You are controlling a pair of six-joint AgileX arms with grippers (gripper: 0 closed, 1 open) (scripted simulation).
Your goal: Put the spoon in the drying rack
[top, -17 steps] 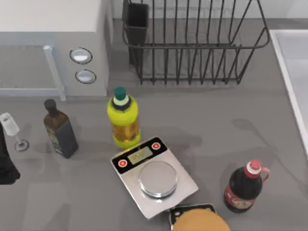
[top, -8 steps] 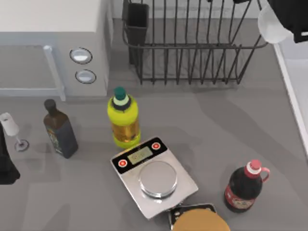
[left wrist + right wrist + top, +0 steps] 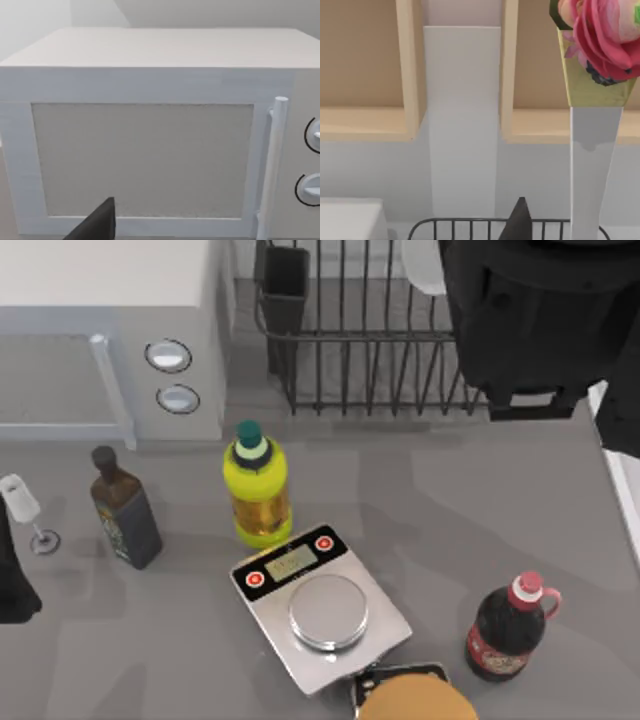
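Note:
The drying rack (image 3: pixel 370 340), a black wire basket with a dark utensil cup (image 3: pixel 286 285) at its left corner, stands at the back of the table. My right arm (image 3: pixel 530 320) hangs over the rack's right half and hides that part. A white spoon (image 3: pixel 424 265) sticks out from under it at the top edge, above the rack's bars, carried by my right gripper. In the right wrist view one dark fingertip (image 3: pixel 520 222) points over the rack rim (image 3: pixel 470 221). My left gripper (image 3: pixel 12 580) is parked at the table's left edge.
A white microwave (image 3: pixel 110 330) fills the back left. On the table stand a dark bottle (image 3: pixel 125 508), a yellow bottle (image 3: pixel 257 485), a kitchen scale (image 3: pixel 320 605), a red-capped dark bottle (image 3: pixel 508 625), a wine glass (image 3: pixel 25 508) and an orange-topped object (image 3: pixel 415 700).
My right arm has come in from the top right with the white spoon and moved left and forward over the rack. The left arm has not moved.

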